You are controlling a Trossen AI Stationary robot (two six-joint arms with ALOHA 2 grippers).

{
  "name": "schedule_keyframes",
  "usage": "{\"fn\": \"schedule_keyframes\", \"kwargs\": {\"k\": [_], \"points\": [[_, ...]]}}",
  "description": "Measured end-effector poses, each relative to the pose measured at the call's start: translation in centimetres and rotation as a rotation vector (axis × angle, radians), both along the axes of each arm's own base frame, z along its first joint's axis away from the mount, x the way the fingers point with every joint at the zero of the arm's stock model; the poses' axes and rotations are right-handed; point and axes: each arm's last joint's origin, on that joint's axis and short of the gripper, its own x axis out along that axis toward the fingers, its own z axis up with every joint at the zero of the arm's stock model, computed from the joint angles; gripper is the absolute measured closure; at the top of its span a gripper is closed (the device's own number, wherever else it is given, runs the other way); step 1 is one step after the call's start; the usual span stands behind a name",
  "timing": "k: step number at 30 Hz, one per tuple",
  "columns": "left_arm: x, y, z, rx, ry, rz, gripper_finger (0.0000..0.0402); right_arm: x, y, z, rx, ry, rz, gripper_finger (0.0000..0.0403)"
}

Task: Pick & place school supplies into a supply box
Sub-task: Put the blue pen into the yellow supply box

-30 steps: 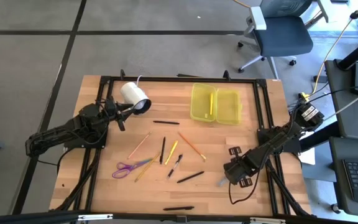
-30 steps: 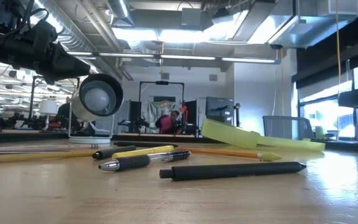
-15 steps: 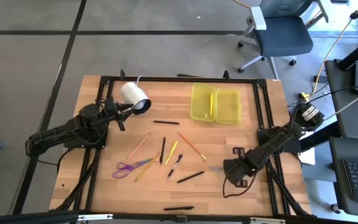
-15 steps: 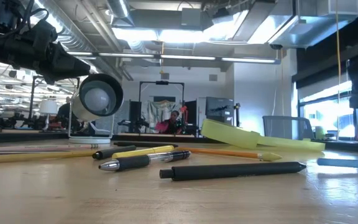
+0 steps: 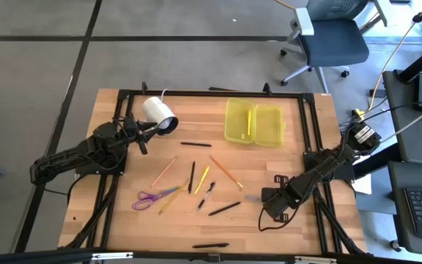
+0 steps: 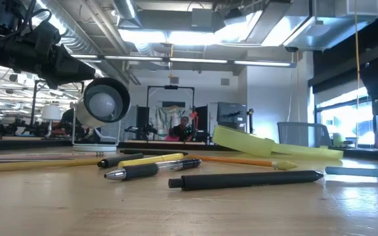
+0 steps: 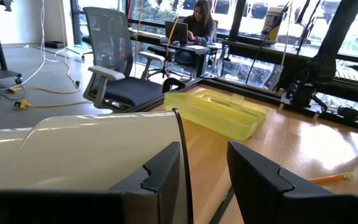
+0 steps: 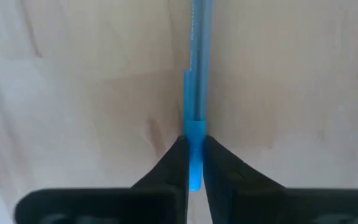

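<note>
My right gripper [image 5: 272, 200] is shut on a blue pen [image 5: 253, 198] low over the table's right part; the pen also shows in the low view [image 6: 359, 172]. My left gripper [image 5: 143, 136] is open and empty beside the white cylinder [image 5: 160, 115] at the far left. The yellow-green supply box [image 5: 253, 122] lies open at the far middle with a yellow pencil [image 5: 248, 122] in it. Pencils and pens [image 5: 201, 179] and purple scissors [image 5: 152, 196] lie flat mid-table. My right gripper pinches the blue pen's bright blue end [image 8: 194, 134] between its two fingertips. The pen's shaft [image 8: 199, 56] runs square across the downward-pointing fingers, toward the table's left. It lies about level, close over the wood; whether it touches the table I cannot tell.
A black pen [image 5: 210, 245] lies near the front edge and another [image 5: 195, 144] near the box. The black table frame [image 5: 308, 132] runs along the edges. Bare wood [image 5: 269, 165] lies between the box and my right gripper. A person sits in the room behind.
My right gripper has turned with the blue pen, staying about in place. The pen has turned from slanting toward the near edge to lying crosswise, and has come into the low view at the right.
</note>
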Motion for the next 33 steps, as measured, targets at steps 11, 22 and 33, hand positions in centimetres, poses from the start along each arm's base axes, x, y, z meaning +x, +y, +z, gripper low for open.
{"fn": "schedule_keyframes", "kwargs": {"k": [11, 22, 33], "points": [[0.0, 0.0, 0.0, 0.0, 0.0, 0.0, 0.0274, 2.0, -0.1, 2.0, 0.005, -0.087, -0.081, 0.0367], [0.0, 0.0, 0.0, -0.001, -0.001, -0.001, 0.0274, 5.7, -7.8, 8.1, -0.097, -0.422, -0.562, 0.0365], [0.0, 0.0, 0.0, -0.001, -0.001, -0.004, 0.0274, 7.1, -18.2, 8.2, -0.207, -0.422, -0.835, 0.0361]]}}
